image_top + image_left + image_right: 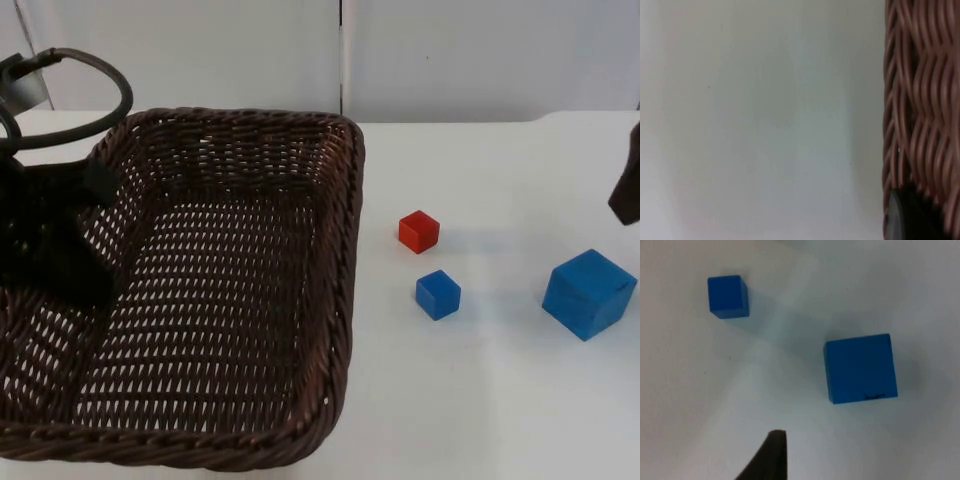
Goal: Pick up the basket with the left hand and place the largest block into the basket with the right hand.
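A big dark brown wicker basket [335, 260] takes up the left half of the top view. My left gripper [92, 195] is shut on the basket's left wall, and in the left wrist view one black fingertip [907, 217] presses against the woven wall [920, 100]. On the white table to the right lie a small red block [418, 231], a small blue block [438, 295] and the largest blue block [588, 293]. My right gripper [624, 195] hangs at the right edge, above and behind the large block. The right wrist view looks down on the large blue block [860, 368] and the small blue block [728, 296].
The white table [500, 400] ends at the grey partition wall [480, 50] behind. Bare table lies between the basket's right rim and the three blocks, and also in front of them.
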Robot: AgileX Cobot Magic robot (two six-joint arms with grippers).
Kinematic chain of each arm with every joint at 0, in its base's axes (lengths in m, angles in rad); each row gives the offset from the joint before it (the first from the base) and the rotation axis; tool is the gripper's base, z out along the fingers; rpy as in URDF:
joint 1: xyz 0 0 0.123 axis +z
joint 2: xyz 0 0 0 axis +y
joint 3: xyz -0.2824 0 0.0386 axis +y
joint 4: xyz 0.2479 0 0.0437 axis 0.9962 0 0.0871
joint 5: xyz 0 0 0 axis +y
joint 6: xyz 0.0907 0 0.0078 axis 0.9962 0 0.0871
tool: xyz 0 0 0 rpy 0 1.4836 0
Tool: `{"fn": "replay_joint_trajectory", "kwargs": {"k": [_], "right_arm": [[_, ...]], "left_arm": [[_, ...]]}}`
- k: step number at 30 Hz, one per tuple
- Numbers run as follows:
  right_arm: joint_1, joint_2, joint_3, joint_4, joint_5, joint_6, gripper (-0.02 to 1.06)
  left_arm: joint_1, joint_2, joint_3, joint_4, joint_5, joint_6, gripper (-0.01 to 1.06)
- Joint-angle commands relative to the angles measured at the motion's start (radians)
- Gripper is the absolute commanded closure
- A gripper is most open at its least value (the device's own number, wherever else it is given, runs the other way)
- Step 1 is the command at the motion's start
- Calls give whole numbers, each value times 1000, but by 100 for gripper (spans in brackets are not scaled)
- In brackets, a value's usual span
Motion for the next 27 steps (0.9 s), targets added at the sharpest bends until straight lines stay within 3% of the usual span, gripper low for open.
{"fn": "replay_joint_trajectory", "kwargs": {"k": [1, 27], "right_arm": [[4, 8, -8, -6, -44, -11, 0], [4, 407, -8, -20, -393, -15, 0]], "left_arm": [[-4, -11, 0, -34, 1, 2, 105], [-4, -11, 0, -31, -1, 6, 105]]}}
